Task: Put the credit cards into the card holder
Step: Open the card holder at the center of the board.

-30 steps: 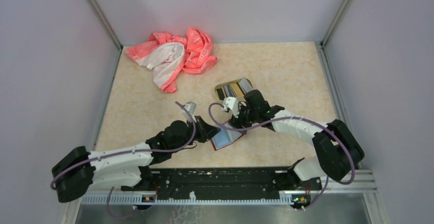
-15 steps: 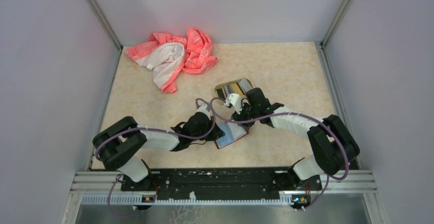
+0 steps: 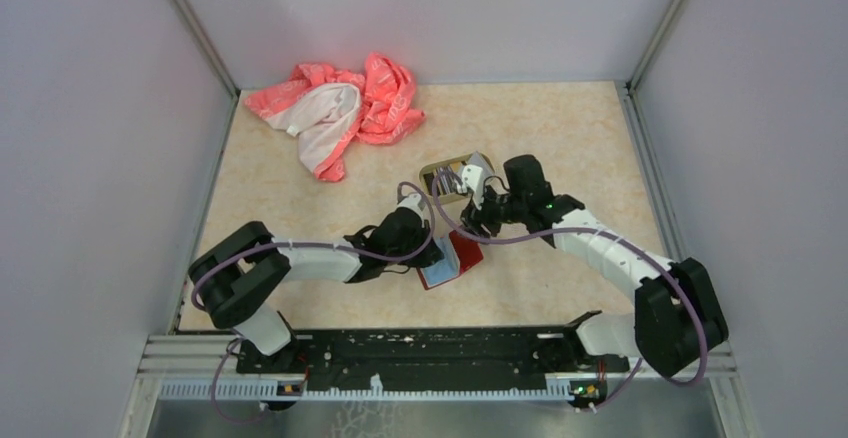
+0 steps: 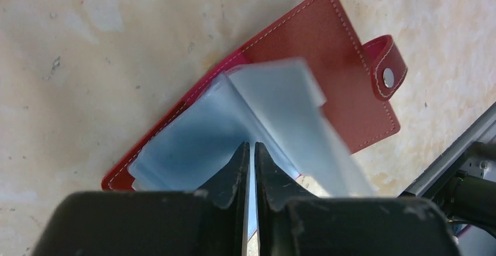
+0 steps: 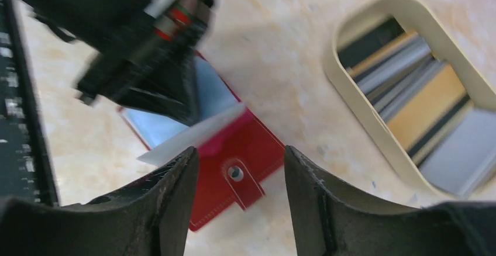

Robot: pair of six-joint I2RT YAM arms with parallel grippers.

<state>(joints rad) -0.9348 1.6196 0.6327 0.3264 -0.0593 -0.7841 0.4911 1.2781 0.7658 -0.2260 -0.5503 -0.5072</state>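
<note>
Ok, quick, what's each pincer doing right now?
Left pincer: shut, pressing down on a clear pocket sleeve of the card holder.
Right pincer: open, holding nothing.

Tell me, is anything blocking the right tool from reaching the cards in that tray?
Nothing visible does. The right tool hangs open and empty beside the tray, whose credit cards lie uncovered. The left tool presses down on the card holder's sleeve, off that path.
</note>
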